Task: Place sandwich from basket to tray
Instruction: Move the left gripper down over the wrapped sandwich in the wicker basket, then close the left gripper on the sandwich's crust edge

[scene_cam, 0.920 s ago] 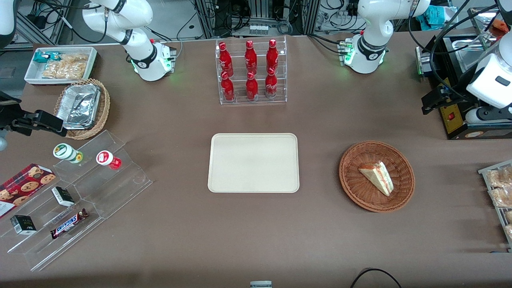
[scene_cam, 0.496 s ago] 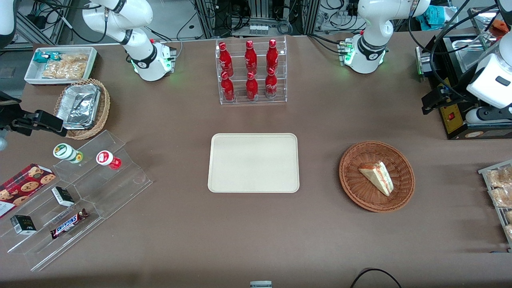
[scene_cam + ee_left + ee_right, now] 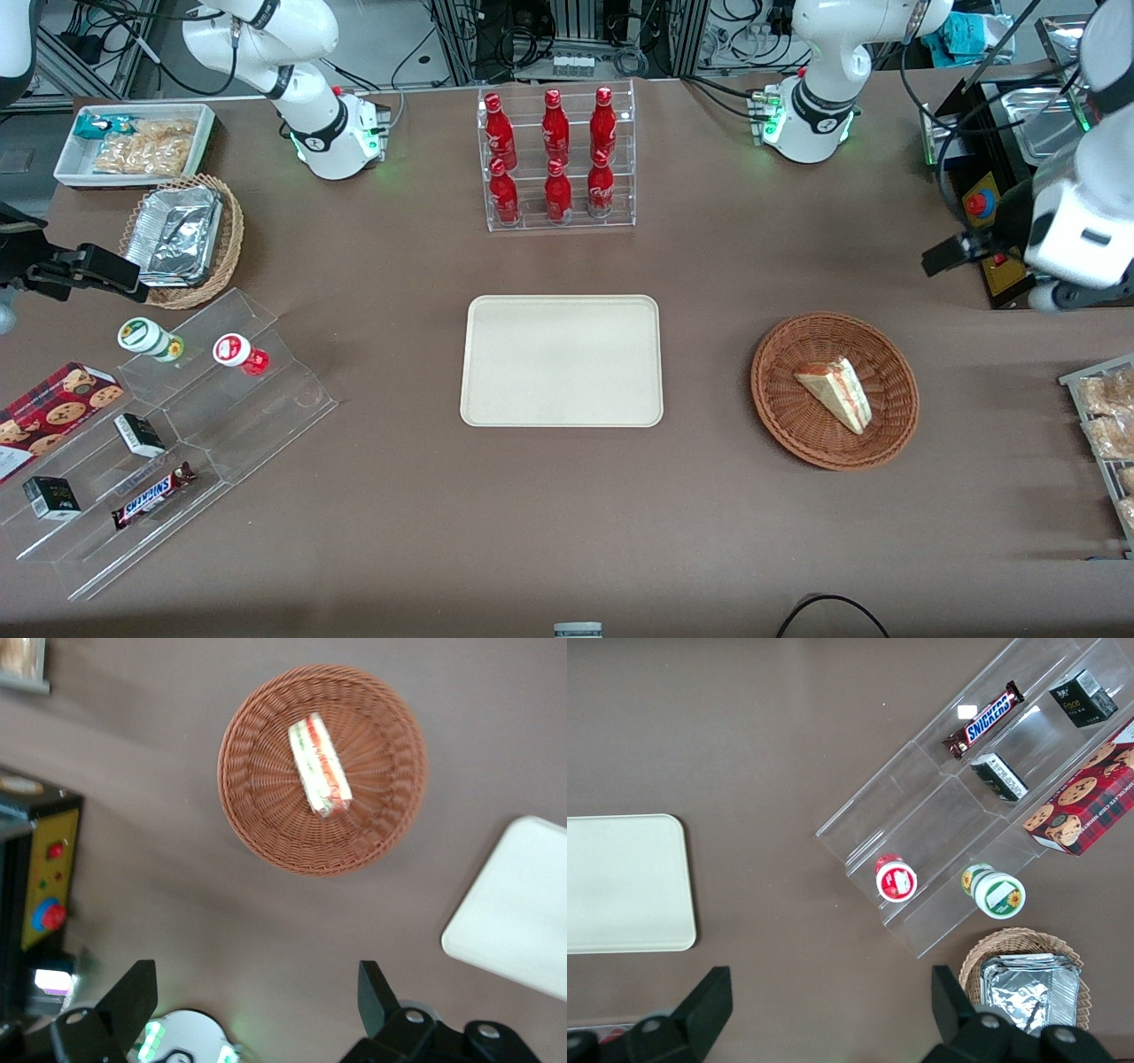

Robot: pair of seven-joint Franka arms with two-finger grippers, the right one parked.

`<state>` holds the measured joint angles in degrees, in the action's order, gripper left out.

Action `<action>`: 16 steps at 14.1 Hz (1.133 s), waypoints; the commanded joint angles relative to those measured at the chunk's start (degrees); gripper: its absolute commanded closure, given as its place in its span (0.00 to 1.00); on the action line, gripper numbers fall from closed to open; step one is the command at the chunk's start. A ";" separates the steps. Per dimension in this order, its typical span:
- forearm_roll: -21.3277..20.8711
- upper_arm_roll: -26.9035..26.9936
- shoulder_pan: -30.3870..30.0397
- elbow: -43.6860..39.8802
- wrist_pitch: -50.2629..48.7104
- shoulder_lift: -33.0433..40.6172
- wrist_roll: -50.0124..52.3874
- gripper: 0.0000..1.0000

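The sandwich [image 3: 837, 392], a pale wedge with red and green filling, lies in the reddish-brown wicker basket [image 3: 780, 354] on the brown table. The wrist view looks down on the sandwich [image 3: 319, 766] in the basket [image 3: 257, 815]. The cream tray [image 3: 562, 361] lies bare beside the basket, toward the parked arm's end; a corner of the tray [image 3: 523, 912] shows to the wrist camera. My left gripper [image 3: 946, 254] hangs high over the table, farther from the front camera than the basket, toward the working arm's end. The gripper [image 3: 257, 992] is open, with nothing between its fingers.
A black control box with a red button [image 3: 979, 204] stands next to the gripper. A wire rack of bread [image 3: 1103, 416] sits at the working arm's table edge. A clear rack of red bottles [image 3: 556, 159] stands farther back than the tray. Snack stand [image 3: 168, 425] toward the parked arm.
My left arm has swung and dropped its gripper nearer to the front camera, toward the basket. Sandwich, basket and tray have not moved.
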<state>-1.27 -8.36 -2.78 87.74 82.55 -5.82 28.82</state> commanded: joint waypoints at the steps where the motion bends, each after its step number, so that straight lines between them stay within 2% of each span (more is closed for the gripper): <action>1: -1.11 0.01 -0.56 1.90 5.40 -5.32 13.14 0.00; 9: -1.02 0.01 -0.56 13.94 29.22 -13.69 16.62 0.00; 12: -1.11 0.01 -0.21 14.30 34.06 -17.28 20.74 0.00; 16: -1.02 -0.08 -0.21 21.57 41.97 -17.38 21.37 0.00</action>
<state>-1.62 -8.02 -2.85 105.12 120.48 -24.08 48.51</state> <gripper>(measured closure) 0.000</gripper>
